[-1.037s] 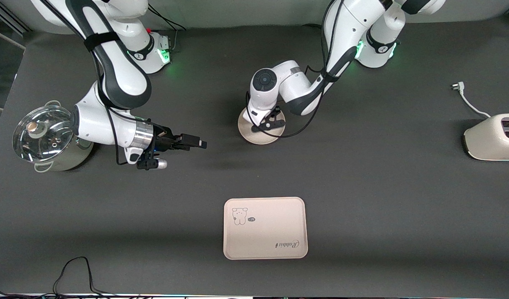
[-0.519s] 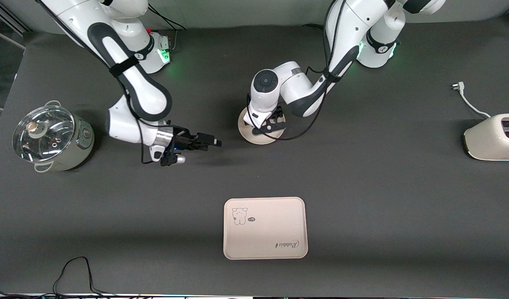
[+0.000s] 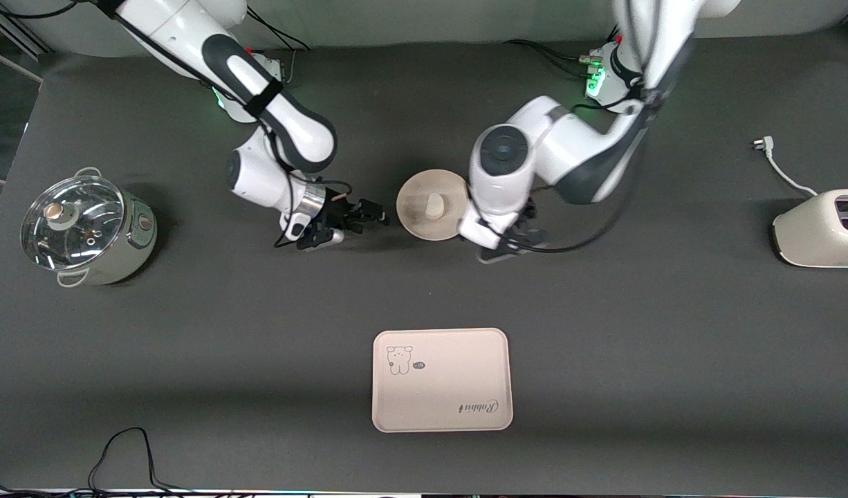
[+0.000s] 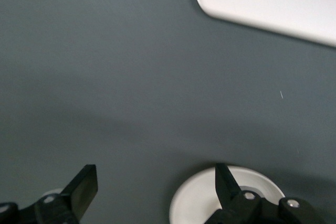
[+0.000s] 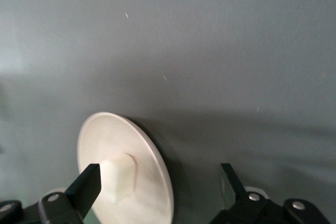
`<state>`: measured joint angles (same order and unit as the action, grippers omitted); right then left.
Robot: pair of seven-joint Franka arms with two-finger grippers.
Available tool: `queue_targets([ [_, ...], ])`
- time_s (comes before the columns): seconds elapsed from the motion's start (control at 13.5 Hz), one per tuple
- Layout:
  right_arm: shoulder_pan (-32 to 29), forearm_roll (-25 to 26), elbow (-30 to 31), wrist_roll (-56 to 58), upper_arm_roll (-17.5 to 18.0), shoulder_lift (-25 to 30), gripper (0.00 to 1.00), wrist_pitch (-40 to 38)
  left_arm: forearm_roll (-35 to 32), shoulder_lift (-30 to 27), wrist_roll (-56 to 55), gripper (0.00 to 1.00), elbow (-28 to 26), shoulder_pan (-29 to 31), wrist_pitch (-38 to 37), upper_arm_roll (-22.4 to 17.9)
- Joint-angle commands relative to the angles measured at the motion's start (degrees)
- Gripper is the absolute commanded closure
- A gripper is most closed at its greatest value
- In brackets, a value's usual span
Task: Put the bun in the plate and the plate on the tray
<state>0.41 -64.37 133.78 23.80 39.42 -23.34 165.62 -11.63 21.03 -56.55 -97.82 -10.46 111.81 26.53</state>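
We log the bun (image 3: 434,205) sitting in the plate (image 3: 417,220), with the right gripper (image 3: 377,216) just beside the plate's rim toward the right arm's end, jaws spread wide and empty. The left gripper (image 3: 515,243) is raised high above the table, moving away past the plate's other edge, jaws also wide with nothing between them. The tray (image 3: 442,380) lies well apart from both grippers, nearer the front camera.

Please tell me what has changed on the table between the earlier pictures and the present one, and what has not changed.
The left gripper has let go of the bun, which now sits on the plate, and moved up and away past the plate, open. The right gripper has travelled from near the pot to beside the plate, open. The plate, tray, pot and toaster stayed in place.
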Motion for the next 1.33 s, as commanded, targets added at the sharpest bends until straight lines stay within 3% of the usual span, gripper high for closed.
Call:
queue_targets([
  [0.0,0.2,-1.8,0.4,2.1,3.7,-4.2,0.00,7.7,0.6,-2.6,9.4,0.00,2.9,6.0,-6.2,0.2],
  [0.15,1.3,-1.8,0.5,2.1,5.3,-7.1,0.00,12.3,1.2,-2.7,11.9,0.00,5.8,8.5,-10.6,-1.8],
  [0.37,2.9,-2.2,0.4,2.0,7.2,-11.4,0.05,18.5,1.4,-6.1,23.2,0.00,7.2,7.8,-16.0,-10.7],
  [0.44,2.9,-2.2,0.4,2.1,8.1,-12.3,0.16,20.3,1.4,-7.1,26.0,0.00,7.2,7.8,-17.3,-12.7],
  [0.59,2.9,-2.2,0.4,2.3,8.8,-12.4,0.66,20.4,2.0,-9.3,33.5,0.00,7.1,7.7,-18.9,-17.2],
  [0.74,2.9,-2.2,0.3,2.2,8.8,-12.8,1.00,20.4,6.1,-11.2,41.0,0.00,7.1,7.4,-20.5,-22.8],
  [0.89,2.9,-2.2,0.3,2.0,8.9,-12.9,1.00,20.4,7.3,-12.7,45.5,0.00,6.8,5.9,-21.4,-27.8],
  [1.26,2.7,-2.2,-1.2,1.3,8.9,-11.8,1.00,20.4,6.2,-15.4,48.2,0.00,4.7,8.1,-22.6,-28.6],
])
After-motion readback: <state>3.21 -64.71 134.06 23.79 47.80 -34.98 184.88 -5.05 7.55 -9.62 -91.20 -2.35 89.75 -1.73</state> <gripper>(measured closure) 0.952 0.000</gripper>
